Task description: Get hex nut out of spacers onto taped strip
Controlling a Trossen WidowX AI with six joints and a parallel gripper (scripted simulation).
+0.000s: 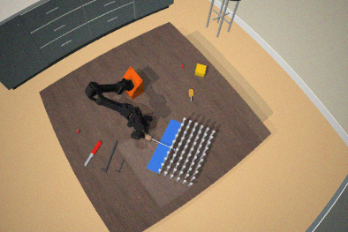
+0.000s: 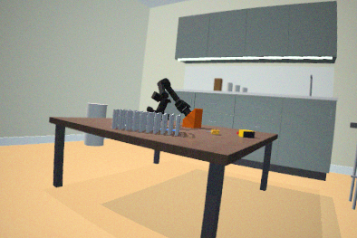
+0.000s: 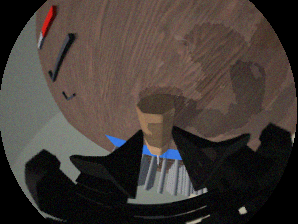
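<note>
Overhead far, tabletop-height room view, close wrist

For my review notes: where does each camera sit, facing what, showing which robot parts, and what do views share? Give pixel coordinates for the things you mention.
Top: high above, looking down at table (image 1: 110, 55) and spacers (image 1: 191, 149) (image 2: 145, 122) (image 3: 176, 175); whole arm (image 1: 110, 100) (image 2: 174, 97).
Exterior: low beyond the spacers, facing the cabinets; arm partly visible.
Wrist: on the arm, looking along its fingers at a wooden handle (image 1: 148, 138) (image 3: 156, 120).
Top and wrist share the handle.
</note>
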